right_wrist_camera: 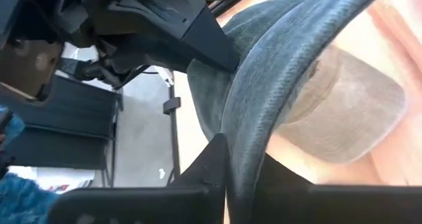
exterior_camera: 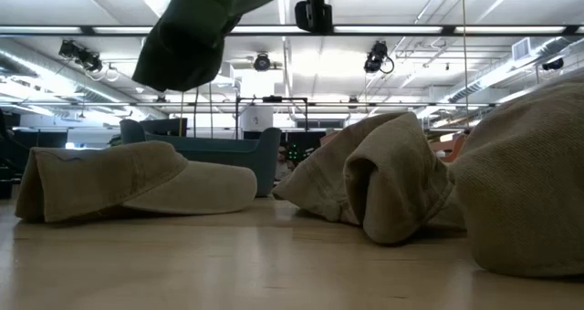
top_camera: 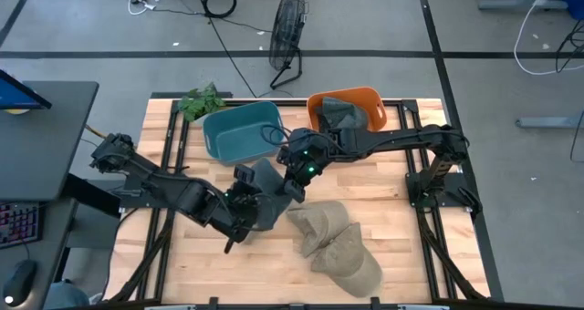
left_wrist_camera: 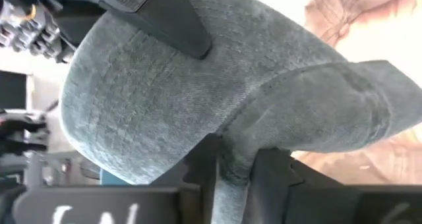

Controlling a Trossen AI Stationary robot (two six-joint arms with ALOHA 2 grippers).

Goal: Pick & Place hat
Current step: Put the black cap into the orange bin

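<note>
Above the table's middle, the grey hat [top_camera: 266, 197] hangs clear of the wood, pinched by both the left gripper [top_camera: 239, 203] and the right gripper [top_camera: 297, 176]. The teal bin [top_camera: 239, 130] and orange bin [top_camera: 345, 109] lie beyond, the orange one nearer the right arm; tan hats [top_camera: 333, 240] crowd the near side.
</note>
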